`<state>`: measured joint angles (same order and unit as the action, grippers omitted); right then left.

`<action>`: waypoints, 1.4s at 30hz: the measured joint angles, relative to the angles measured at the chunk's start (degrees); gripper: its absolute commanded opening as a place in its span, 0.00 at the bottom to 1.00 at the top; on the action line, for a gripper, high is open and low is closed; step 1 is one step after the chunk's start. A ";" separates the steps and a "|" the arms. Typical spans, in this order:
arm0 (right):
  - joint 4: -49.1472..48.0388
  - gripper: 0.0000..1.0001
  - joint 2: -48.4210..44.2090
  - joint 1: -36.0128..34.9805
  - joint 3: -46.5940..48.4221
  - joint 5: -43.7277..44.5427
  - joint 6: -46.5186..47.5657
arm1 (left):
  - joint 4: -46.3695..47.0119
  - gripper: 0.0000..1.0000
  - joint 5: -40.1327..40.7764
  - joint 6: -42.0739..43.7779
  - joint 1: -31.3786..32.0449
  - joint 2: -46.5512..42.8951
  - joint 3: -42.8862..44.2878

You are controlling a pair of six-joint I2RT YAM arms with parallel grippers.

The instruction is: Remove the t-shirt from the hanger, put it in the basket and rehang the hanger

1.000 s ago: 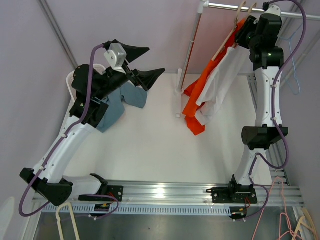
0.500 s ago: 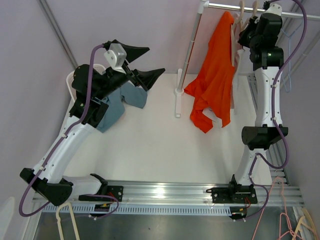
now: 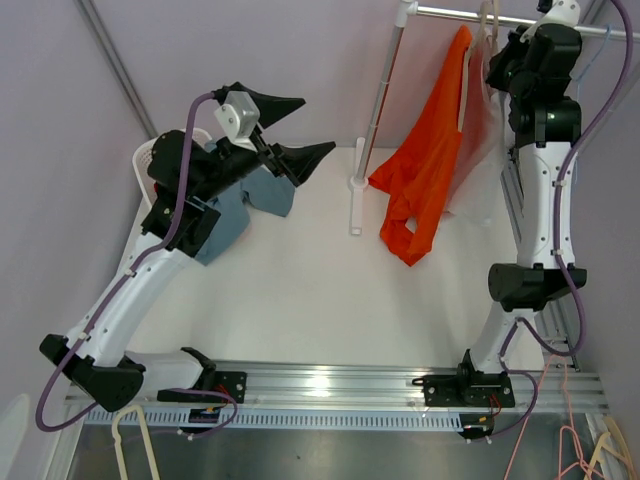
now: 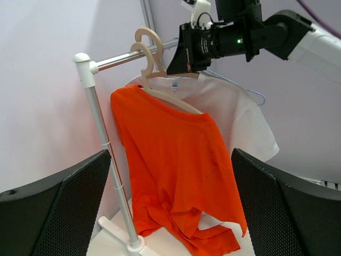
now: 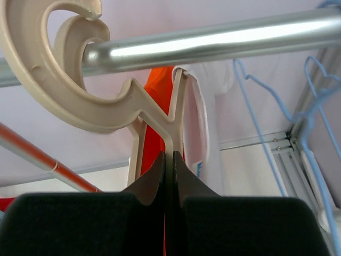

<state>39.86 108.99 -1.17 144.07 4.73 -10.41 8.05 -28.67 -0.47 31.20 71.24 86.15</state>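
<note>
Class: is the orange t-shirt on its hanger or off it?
On: the orange t-shirt hangs from a beige hanger hooked over the rail.

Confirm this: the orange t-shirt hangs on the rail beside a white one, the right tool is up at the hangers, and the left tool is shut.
One thing is wrong: the left tool is wide open, not shut, as the left wrist view shows. The orange t-shirt does hang on the rail beside a white t-shirt, with the right tool up at the hangers.
</note>
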 measured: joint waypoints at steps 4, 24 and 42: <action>-0.42 0.00 -9.09 -0.28 -9.40 2.82 0.66 | -1.33 0.99 0.33 1.97 3.45 -0.04 -0.02; 3.26 0.00 -37.33 -11.82 -37.62 16.04 -12.09 | 2.34 1.00 12.70 14.14 41.68 -3.82 -14.25; 3.98 0.00 -38.69 -24.94 -37.66 26.34 -13.33 | 5.35 0.98 27.67 1.44 43.80 22.49 -3.56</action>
<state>43.83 70.30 -26.11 106.41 31.07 -23.75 13.41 -0.99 0.97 75.00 93.73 82.59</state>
